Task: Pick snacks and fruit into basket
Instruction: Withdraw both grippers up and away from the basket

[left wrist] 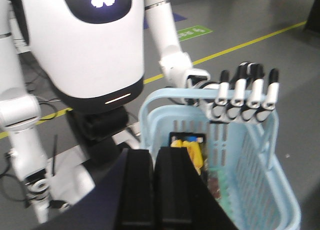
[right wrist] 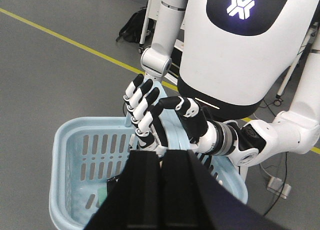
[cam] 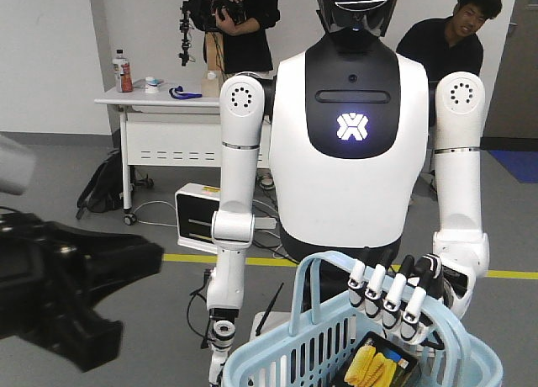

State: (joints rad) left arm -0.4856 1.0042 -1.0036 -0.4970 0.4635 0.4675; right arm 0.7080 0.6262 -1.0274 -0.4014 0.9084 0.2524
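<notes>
The basket [right wrist: 90,124] hangs by its handle from the humanoid's hand [cam: 395,299], just in front of me. I judge it light and a bit flexible. The cookie box [left wrist: 190,150] lies inside, stiff and light, best taken by its long sides. Its writing I cannot read. The left gripper [left wrist: 155,157] and right gripper [right wrist: 161,160] have jaws almost together, empty.

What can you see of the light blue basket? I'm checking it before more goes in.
The basket is light blue plastic with slotted lattice walls, a thick rim and a thin arched handle. It hangs upright above the floor, carried by the humanoid's black-and-white hand, whose fingers curl over the handle. Inside lies a black box printed with yellow cookies; something pale green shows beside it in the right wrist view.
</notes>
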